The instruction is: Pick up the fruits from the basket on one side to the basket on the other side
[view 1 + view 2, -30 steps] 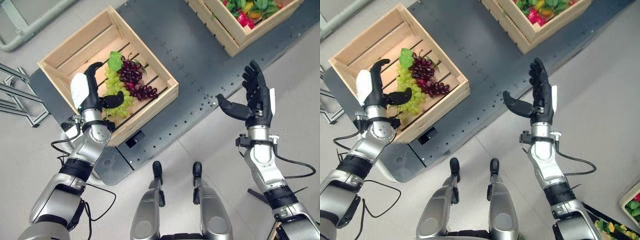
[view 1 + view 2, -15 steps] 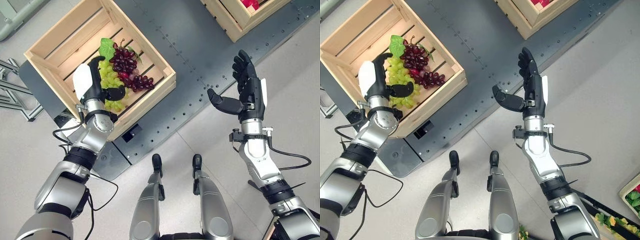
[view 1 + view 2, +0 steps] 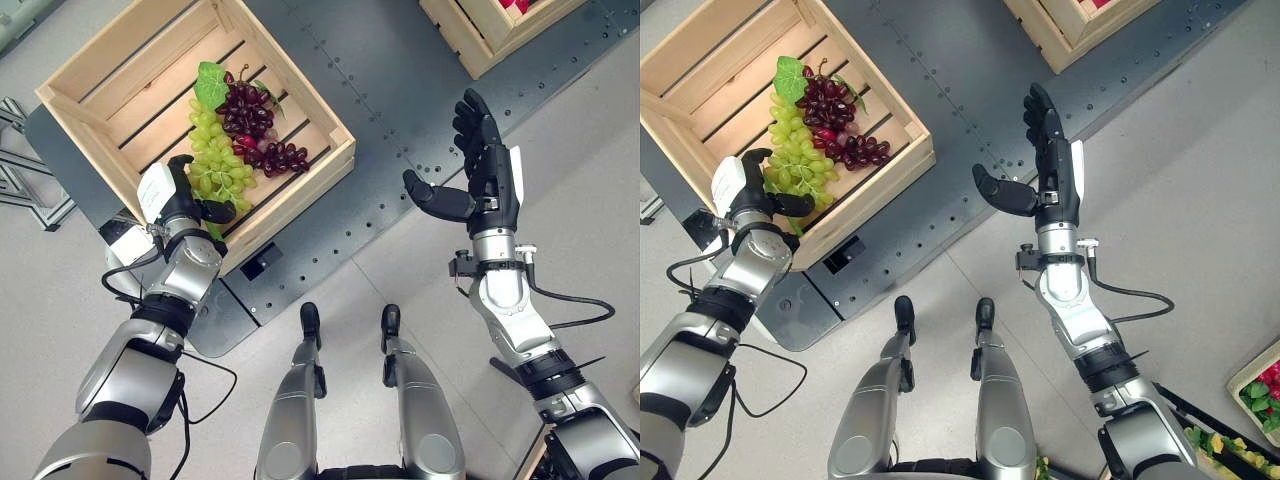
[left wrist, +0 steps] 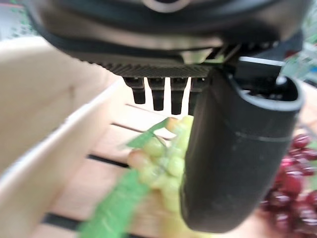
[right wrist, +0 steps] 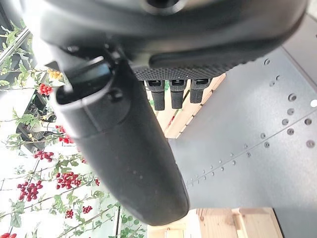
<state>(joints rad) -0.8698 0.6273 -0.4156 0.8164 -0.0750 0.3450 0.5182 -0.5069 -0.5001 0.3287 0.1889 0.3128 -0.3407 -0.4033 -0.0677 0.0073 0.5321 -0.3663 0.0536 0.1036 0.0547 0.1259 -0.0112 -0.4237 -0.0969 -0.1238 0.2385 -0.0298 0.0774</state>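
Green grapes, small, round and waxy, are lying in a long bunch on the slatted floor of the left wooden crate, running from a broad green leaf at the far end down toward the crate's near wall. Dark purple grapes are resting just beside them on the right, touching the green bunch, with a second, redder cluster trailing toward the crate's right wall. That crate is made of pale, unfinished planks with gaps between the floor slats, and it is sitting on a dark grey metal platform dotted with rows of small holes. At the crate's near edge the left hand is reaching over the rim, its dark fingers extended and its thumb standing out toward the near end of the green bunch; in the left wrist view the thumb is sitting alongside the green grapes, with nothing grasped. Well apart on the right, the right hand is hovering above the platform, released, fingers straight and thumb spread out to the left, holding nothing. Another pale wooden crate is standing at the far right of the platform, with red fruit just showing inside it.
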